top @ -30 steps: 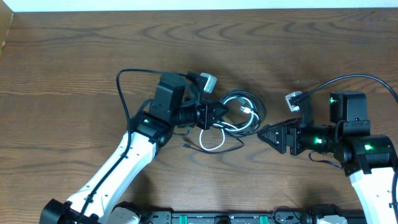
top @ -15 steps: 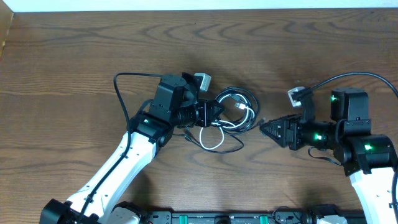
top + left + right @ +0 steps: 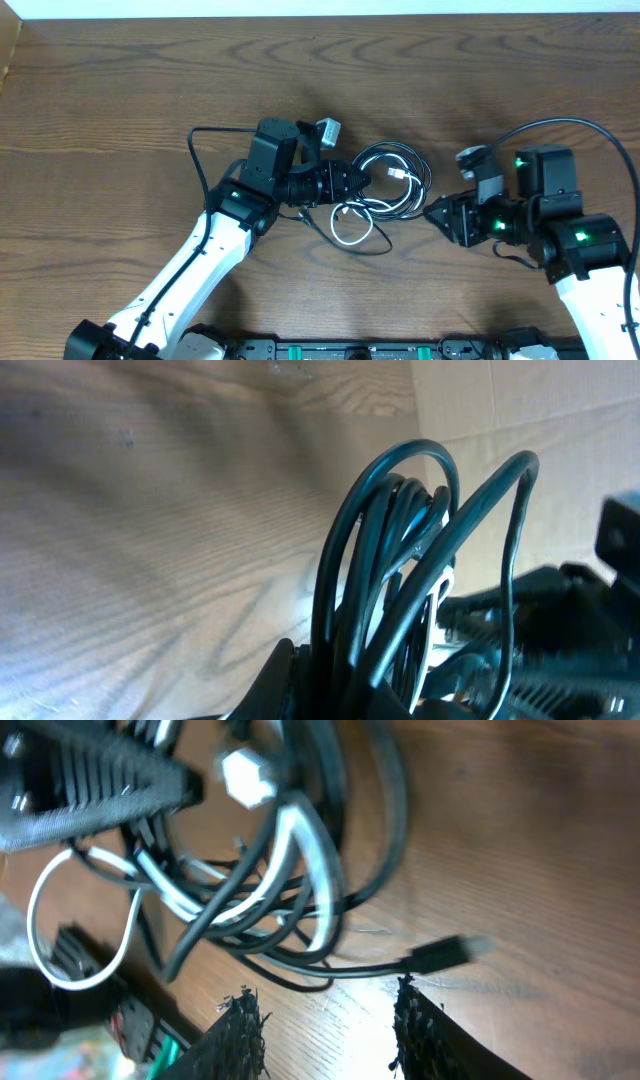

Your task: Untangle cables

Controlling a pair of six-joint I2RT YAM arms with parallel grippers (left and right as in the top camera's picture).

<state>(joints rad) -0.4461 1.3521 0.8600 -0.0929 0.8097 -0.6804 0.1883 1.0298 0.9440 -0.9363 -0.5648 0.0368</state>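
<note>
— Cables [image 3: 390, 185], where are they?
— Above the middle of the table [image 3: 150, 100], black and white loops tangled; the left gripper [image 3: 362, 180] is clamped on the bundle's left side.
— Right gripper [image 3: 432, 213]?
— Just right of the bundle, fingers parted, empty; a black plug [image 3: 440, 954] hangs just beyond them.

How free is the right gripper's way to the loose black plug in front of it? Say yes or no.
Probably yes: the right gripper is open, and the black plug hangs in the air just ahead of it, with nothing between.
</note>
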